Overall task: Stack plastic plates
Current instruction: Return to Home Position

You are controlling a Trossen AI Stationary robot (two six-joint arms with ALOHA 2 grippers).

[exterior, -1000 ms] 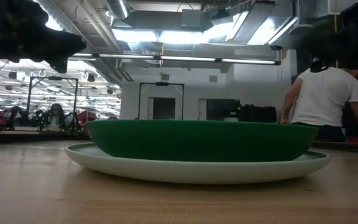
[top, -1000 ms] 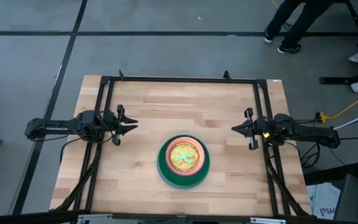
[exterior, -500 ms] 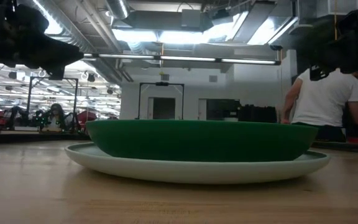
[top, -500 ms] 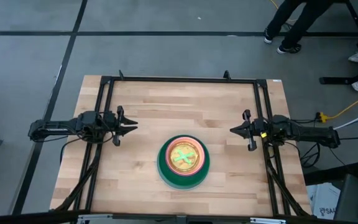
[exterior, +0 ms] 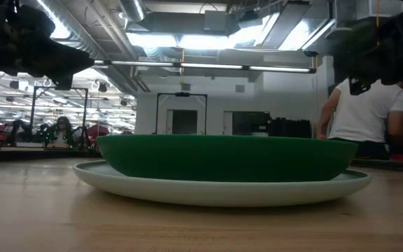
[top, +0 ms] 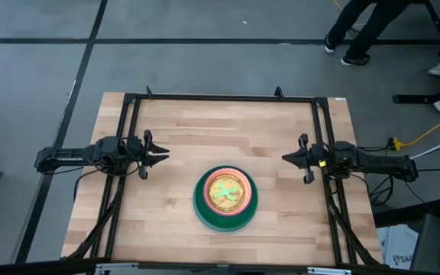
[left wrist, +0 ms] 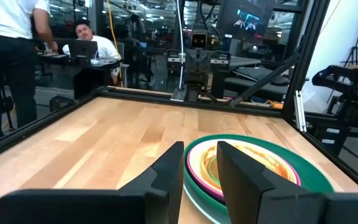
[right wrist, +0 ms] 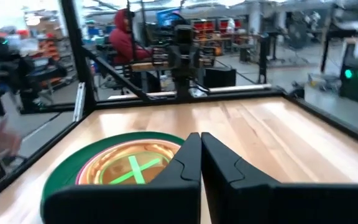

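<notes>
Right gripper edges slightly inward, fingers closed, empty. Left gripper slightly parted, empty. Plates stacked between. Retract both slowly, clear of plates.

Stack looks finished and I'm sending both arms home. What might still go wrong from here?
1. The left gripper, open, and the right gripper, shut, both point inward toward the stack of plates. A low inward sweep might clip it.
2. The stack sits loose on the table, so a knock could slide the whole pile or shift the top orange-gold plate off centre.
</notes>
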